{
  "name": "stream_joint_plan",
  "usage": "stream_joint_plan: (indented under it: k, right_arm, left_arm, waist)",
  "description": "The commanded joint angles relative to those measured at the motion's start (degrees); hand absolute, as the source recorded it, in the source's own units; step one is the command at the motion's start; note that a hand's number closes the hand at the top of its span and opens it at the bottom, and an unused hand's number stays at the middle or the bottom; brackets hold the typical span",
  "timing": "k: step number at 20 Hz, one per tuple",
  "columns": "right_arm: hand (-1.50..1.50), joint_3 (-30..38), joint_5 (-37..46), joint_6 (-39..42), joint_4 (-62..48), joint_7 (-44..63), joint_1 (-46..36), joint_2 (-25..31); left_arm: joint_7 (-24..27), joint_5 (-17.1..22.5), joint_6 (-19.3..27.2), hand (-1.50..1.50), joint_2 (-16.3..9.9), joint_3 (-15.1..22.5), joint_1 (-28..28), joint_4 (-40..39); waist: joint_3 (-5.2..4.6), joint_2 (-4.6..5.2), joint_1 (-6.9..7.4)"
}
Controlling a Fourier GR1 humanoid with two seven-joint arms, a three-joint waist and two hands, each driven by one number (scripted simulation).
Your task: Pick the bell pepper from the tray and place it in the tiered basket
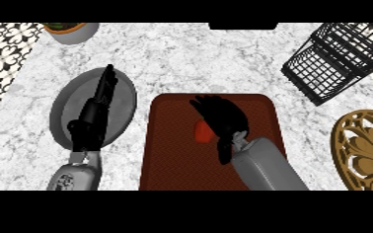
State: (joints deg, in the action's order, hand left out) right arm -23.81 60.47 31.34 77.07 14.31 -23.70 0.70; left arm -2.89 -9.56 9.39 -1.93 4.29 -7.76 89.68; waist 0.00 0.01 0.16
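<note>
The right hand [222, 118] is over the red tray [175, 163], with its fingers still open beside the pepper [203, 133]. Most of the pepper shows at the left side of the hand, and the hand has not closed on it yet. The pepper sits in the middle of the tray.

To do this step well, the hand should hold the pepper snugly before it lifts, then go straight up so the pepper does not bump the tray.

The left hand [91, 118] rests with fingers straight over a grey plate [125, 96] on the left. The black basket [331, 61] is far off to the right. The way to it looks open. A gold stand [353, 148] sits near on the right, and a pot [71, 31] is far on the left.
</note>
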Motion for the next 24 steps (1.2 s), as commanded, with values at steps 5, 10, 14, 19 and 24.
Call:
stream_joint_plan:
  k: [5,10,14,19,24]
  right_arm:
    - [-1.50,-2.86,-3.83,-2.53,-2.96,3.81,-2.40,-0.69]
    - [-1.50,-6.02,-5.01,-9.66,-8.10,2.03,-0.66,-0.68]
    - [-1.50,-6.00,-5.75,-15.71,-9.19,1.26,0.97,-0.69]
    - [1.50,-5.11,1.86,-23.92,-14.62,-5.07,-2.07,-0.69]
    - [1.50,-8.97,2.30,-31.72,-20.25,-4.82,-4.48,-0.69]
  left_arm:
    - [-5.51,-0.49,-1.12,0.00,-0.39,1.00,2.30,8.00]
    - [-2.23,-2.00,2.27,0.00,1.84,2.55,-0.15,1.86]
    - [-3.32,-1.81,2.36,0.00,1.87,4.36,2.39,5.66]
    - [-0.20,-0.80,0.68,0.00,0.92,0.71,-0.50,-0.12]
    - [-1.68,-1.58,0.98,0.00,0.25,-0.04,-0.96,1.19]
  waist:
    - [0.01,-0.06,0.30]
    - [0.01,0.00,0.26]
    - [0.01,-0.05,0.28]
    - [0.01,0.06,0.21]
    - [0.01,0.04,0.36]
